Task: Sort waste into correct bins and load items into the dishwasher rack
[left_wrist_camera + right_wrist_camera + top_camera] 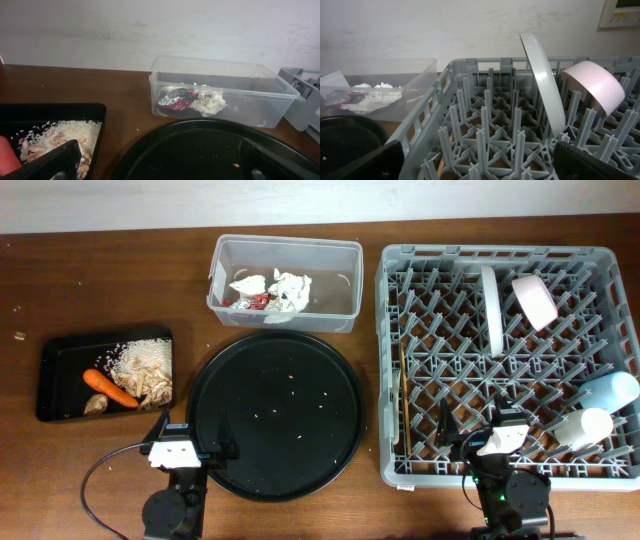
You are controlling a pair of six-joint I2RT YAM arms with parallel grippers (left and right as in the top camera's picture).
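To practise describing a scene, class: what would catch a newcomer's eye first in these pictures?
The big grey rack fills the right side, with a white plate and a pink bowl set among its pegs. A round black tray sits mid-table, and an orange carrot lies in the black bin far left.

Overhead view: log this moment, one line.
rack: plate, bowl, white cup, blue cup | clear tub: tissues, wrapper | black tray: carrot, scraps | left gripper: open | right gripper: open
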